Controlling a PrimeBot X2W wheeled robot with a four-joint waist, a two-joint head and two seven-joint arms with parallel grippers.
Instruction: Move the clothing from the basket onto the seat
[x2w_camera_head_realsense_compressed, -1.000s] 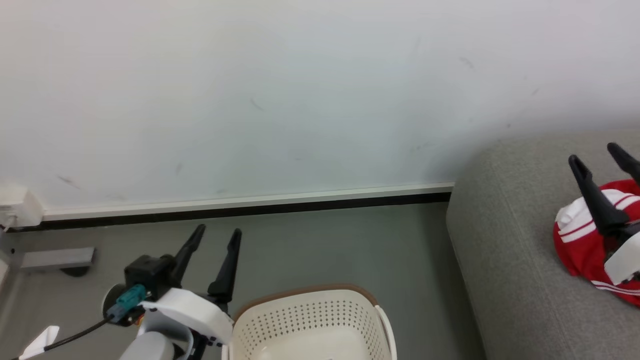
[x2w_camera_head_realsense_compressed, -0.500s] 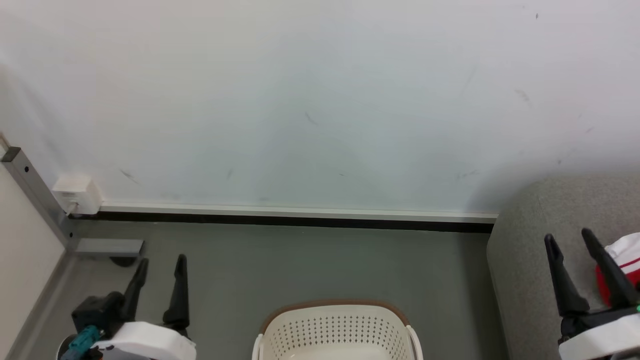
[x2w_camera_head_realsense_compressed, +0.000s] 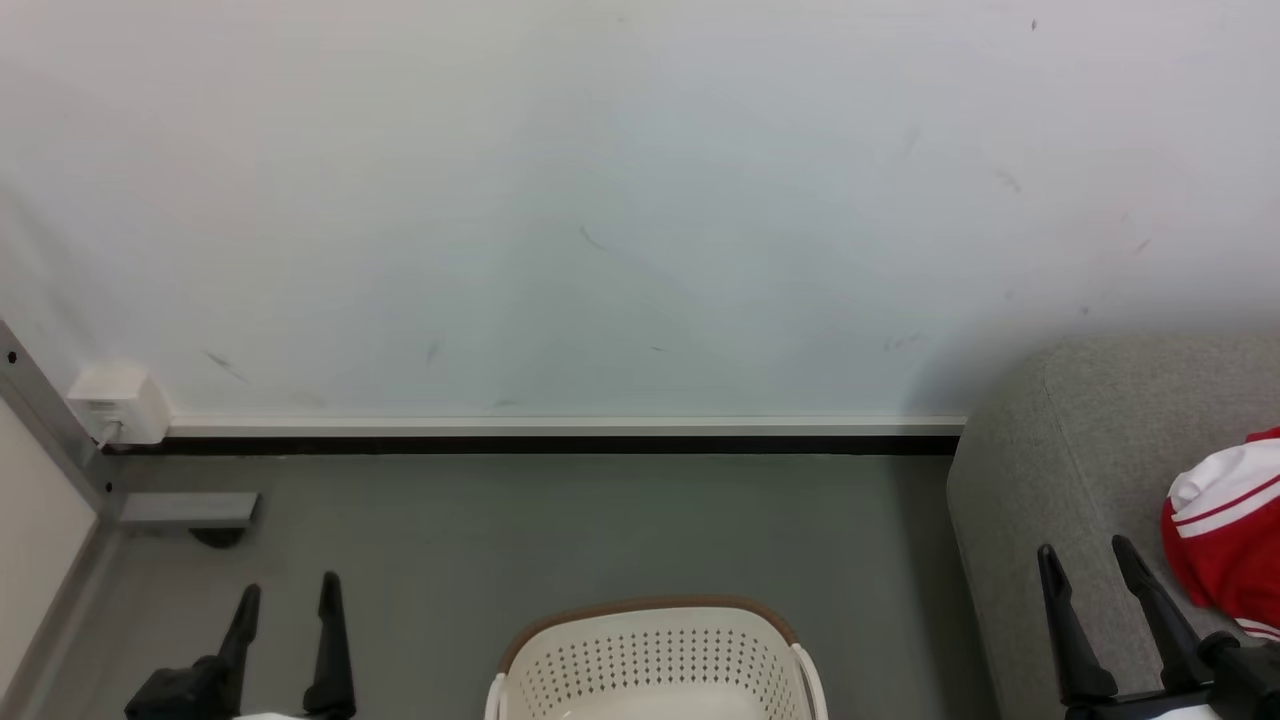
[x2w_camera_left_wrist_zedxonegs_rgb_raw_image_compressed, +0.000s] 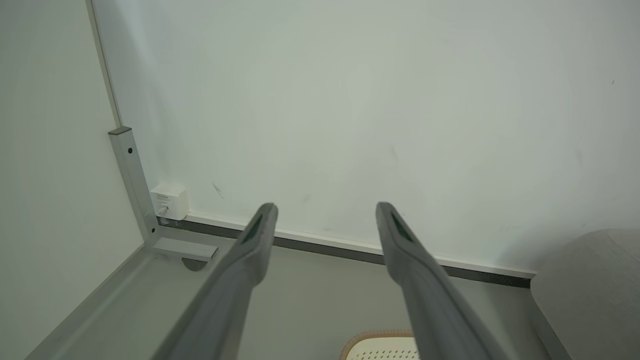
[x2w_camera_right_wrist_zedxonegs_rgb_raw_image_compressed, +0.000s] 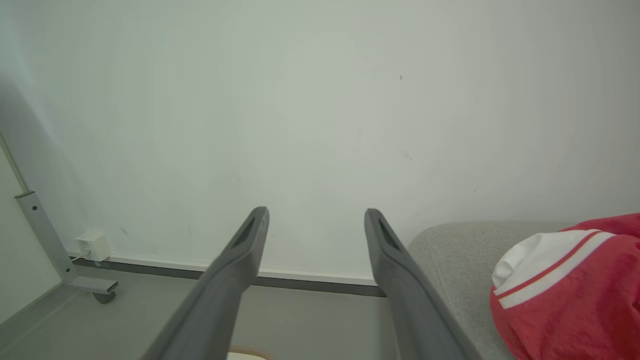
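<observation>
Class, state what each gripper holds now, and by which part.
Nothing. The left gripper and right gripper are both open and empty; the clothing lies loose on the seat.

Left claw (x2w_camera_head_realsense_compressed: 287, 592) and right claw (x2w_camera_head_realsense_compressed: 1085, 556) spread, empty.

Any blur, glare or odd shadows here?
Head view: sharp, evenly lit, a soft shadow on the wall beside the seat. Left wrist view: the left gripper looks washed-out grey and soft. Right wrist view: wall darkens leftward; no glare.
</observation>
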